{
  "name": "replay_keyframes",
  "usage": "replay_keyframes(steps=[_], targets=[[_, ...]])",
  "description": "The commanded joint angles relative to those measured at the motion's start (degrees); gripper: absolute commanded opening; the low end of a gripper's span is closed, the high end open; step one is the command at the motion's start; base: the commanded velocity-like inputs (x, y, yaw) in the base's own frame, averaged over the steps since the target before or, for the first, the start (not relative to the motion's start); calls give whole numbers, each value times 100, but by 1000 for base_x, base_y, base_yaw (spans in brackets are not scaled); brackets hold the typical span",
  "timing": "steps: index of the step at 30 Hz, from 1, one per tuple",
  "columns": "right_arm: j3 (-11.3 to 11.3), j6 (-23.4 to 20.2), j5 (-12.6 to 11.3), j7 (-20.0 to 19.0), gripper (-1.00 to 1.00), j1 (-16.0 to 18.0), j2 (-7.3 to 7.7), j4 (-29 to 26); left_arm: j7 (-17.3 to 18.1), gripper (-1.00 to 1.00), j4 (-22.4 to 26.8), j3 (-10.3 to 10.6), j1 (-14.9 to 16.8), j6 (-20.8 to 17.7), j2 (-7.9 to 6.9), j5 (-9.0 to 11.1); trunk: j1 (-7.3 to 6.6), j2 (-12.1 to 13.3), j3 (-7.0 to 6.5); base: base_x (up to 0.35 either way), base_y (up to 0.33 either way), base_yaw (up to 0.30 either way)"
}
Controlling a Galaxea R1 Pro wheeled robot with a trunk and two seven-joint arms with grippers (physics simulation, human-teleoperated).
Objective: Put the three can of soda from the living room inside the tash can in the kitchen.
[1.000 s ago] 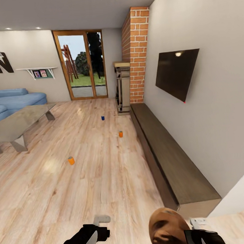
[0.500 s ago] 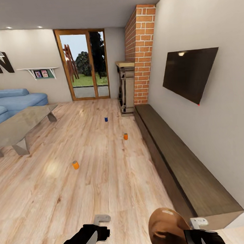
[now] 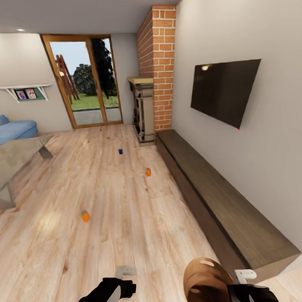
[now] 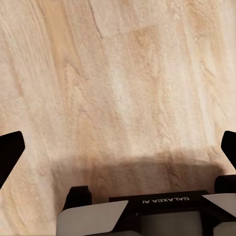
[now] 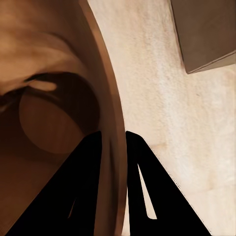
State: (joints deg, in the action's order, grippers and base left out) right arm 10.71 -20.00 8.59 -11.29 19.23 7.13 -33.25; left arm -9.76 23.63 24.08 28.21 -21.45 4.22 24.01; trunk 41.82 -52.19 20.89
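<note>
Head view: two orange cans (image 3: 85,216), one blue (image 3: 120,151); right claw (image 5: 113,142) pinches bin (image 3: 205,282).

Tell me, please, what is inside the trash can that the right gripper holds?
The trash can looks empty: bare brown wall and round bottom. The right gripper pinches its rim; the fingers cover the part nearest them.
</note>
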Motion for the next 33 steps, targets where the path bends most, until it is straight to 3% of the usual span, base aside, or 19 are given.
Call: replay_keyframes(steps=[1, 24, 33], targets=[[3, -5, -50, -44, -100, 2, -1, -1, 0, 100, 0, 3, 0, 0, 0, 0, 0, 0, 0, 175, 320, -223], [9, -15, -46, -91, -100, 2, -52, 3, 0, 100, 1, 17, 0, 0, 0, 17, 0, 0, 0, 128, 339, -43], [10, -19, -49, -100, -100, 2, -53, 3, 0, 100, 1, 24, 0, 3, 0, 20, 0, 0, 0, 109, 346, -229]])
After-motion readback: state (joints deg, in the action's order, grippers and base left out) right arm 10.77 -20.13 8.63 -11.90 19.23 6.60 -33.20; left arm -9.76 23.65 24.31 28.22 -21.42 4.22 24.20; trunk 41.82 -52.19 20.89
